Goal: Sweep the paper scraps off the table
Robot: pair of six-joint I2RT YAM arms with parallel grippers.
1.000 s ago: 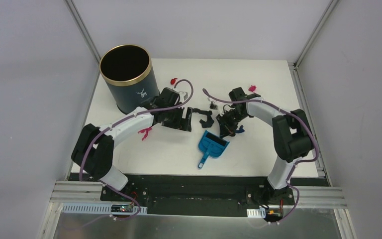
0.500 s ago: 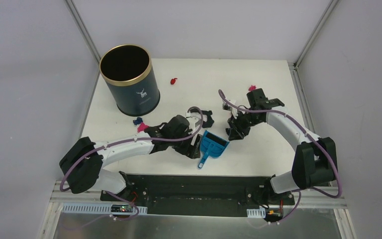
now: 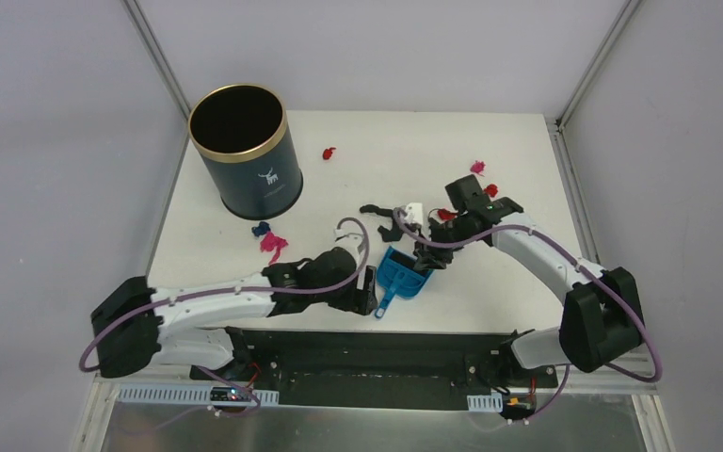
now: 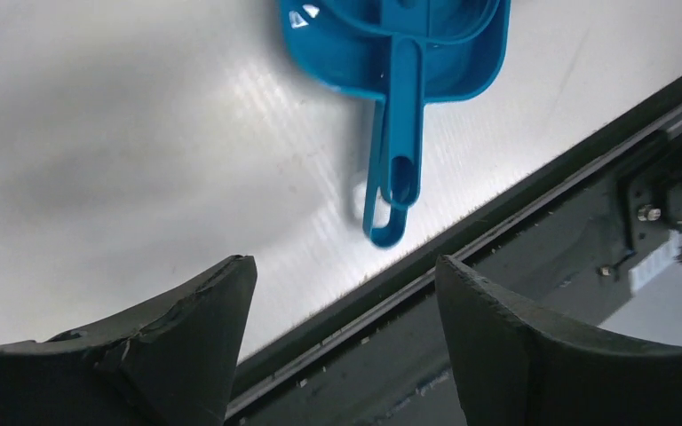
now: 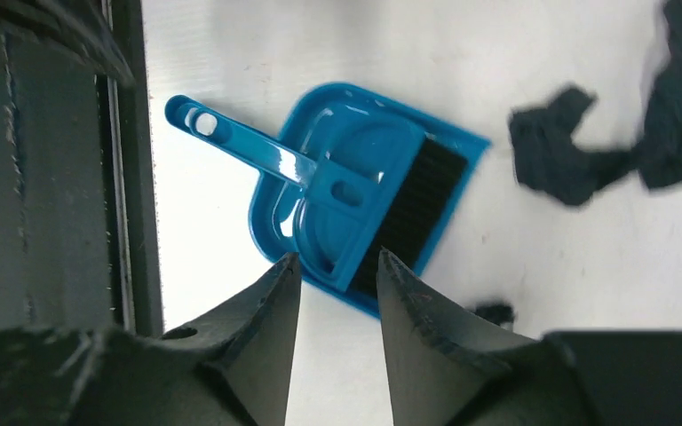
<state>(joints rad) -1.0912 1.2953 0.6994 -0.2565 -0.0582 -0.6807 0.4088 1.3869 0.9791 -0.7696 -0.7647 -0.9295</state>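
Lab test cell: white panel walls (image 3: 56,141), aluminium frame rails (image 3: 155,52).

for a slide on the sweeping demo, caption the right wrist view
Right gripper, open, poised over the blue dustpan with the brush nested inside; dark paper scraps beside it on the table

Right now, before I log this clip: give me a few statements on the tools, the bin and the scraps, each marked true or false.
1. The brush lies nested in the dustpan. True.
2. The left gripper is shut on the dustpan handle. False: it is open, and the handle lies ahead of its fingers, apart from them.
3. The bin lies tipped on its side. False: it stands upright.
4. Loose paper scraps lie on the table. True.
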